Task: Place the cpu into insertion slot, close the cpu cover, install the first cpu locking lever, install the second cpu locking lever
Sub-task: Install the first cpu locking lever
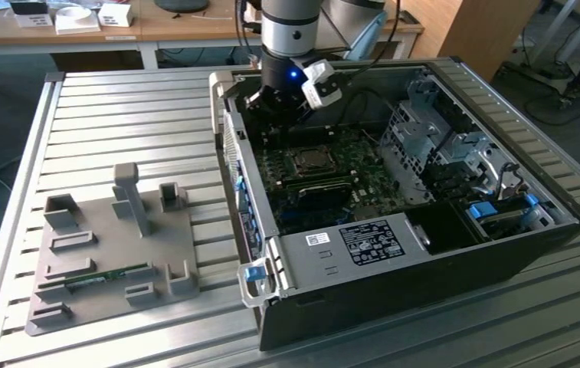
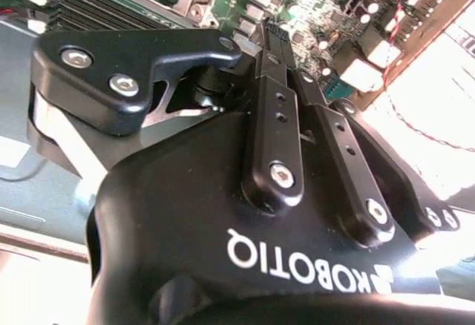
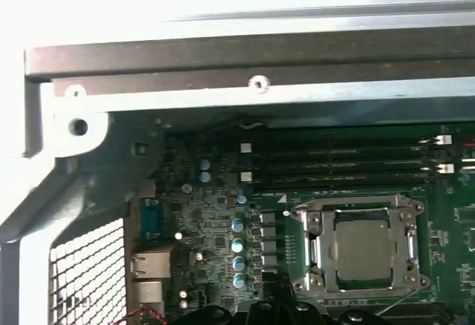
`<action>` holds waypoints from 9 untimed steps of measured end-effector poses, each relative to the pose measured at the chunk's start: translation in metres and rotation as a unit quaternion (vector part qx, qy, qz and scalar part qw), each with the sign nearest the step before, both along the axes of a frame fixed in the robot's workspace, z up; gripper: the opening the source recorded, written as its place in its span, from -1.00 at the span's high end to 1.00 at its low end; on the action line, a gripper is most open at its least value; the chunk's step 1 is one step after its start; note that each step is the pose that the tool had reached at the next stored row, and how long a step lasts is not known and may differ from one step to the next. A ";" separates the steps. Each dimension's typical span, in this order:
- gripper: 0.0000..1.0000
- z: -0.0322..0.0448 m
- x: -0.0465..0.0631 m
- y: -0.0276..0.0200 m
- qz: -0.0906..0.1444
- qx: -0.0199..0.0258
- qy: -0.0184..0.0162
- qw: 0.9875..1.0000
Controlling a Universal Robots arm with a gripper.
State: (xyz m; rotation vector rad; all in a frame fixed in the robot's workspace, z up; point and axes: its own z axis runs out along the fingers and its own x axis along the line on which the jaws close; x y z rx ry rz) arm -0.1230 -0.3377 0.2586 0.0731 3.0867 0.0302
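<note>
Since the small square cpu with the silvery-grey metal top (image 3: 361, 247) sits flat inside the square, metal-rimmed insertion slot (image 3: 303, 280), I'd call the placing step done. It lies level and square to the rim, which is how it has to sit before anything can clamp down on it.

The thin silver cpu cover frame (image 3: 356, 206) looks folded down around the chip, with the metal top showing through its window. I can't swear it's fully seated though, and I can't make out how the locking levers stand.

Now the black fingers (image 2: 271, 117): they look pinched together at the tips with nothing visible between them, so my guess is they're set up for pushing, not grabbing. They hang low inside the case, just beside one corner of the slot and off the chip. Touching it or not, can't tell.

Around all that is the green motherboard (image 3: 223, 214), inside the open dark computer case (image 1: 392, 307), which lies on the slatted metal surface (image 1: 116, 115). A grey plastic parts tray (image 1: 106, 253) sits well apart, toward the exterior view's left.
</note>
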 end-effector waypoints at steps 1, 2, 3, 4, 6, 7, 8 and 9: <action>0.79 0.0000 -0.001 0.0000 0.000 0.000 0.000 1.000; 0.79 0.0000 -0.001 0.0001 0.000 0.000 0.000 1.000; 0.79 0.0000 -0.002 0.0001 0.000 0.000 0.000 1.000; 0.79 0.0000 -0.002 0.0003 0.000 0.000 0.000 1.000; 0.79 0.0000 -0.003 0.0014 0.000 0.000 0.000 1.000; 0.79 0.0000 -0.003 0.0021 0.000 0.000 0.000 1.000; 0.79 -0.0001 -0.003 0.0031 0.000 0.000 0.000 1.000; 0.79 -0.0001 -0.004 0.0042 0.000 0.000 0.000 1.000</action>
